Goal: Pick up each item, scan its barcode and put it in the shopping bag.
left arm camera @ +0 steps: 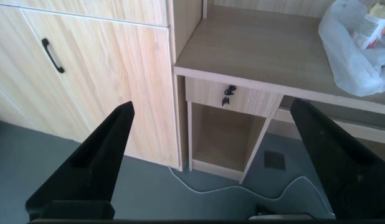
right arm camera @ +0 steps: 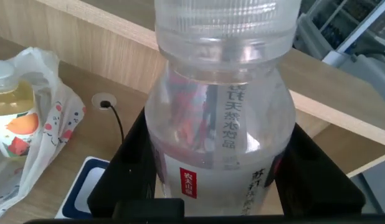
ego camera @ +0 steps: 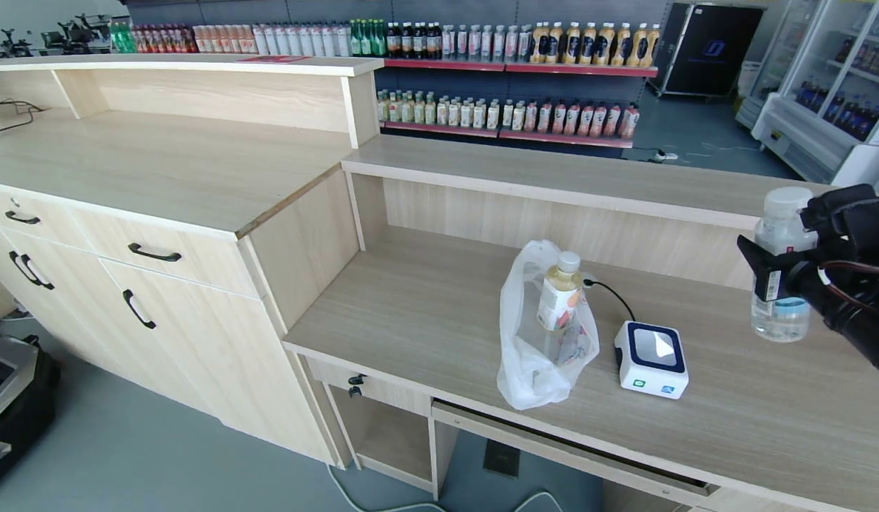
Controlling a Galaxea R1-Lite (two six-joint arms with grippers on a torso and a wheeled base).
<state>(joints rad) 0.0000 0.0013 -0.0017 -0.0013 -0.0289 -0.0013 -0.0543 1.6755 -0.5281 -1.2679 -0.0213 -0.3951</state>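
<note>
Water bottle [ego camera: 781, 235] clamped in your right gripper [ego camera: 786, 284] (left gripper [left arm camera: 211, 106] splayed, empty) could slip as you carry it to the shopping bag.

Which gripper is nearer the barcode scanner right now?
Right. The right gripper holds a water bottle beside the barcode scanner; the left gripper hangs open in front of the counter front edge, left of the shopping bag.
</note>
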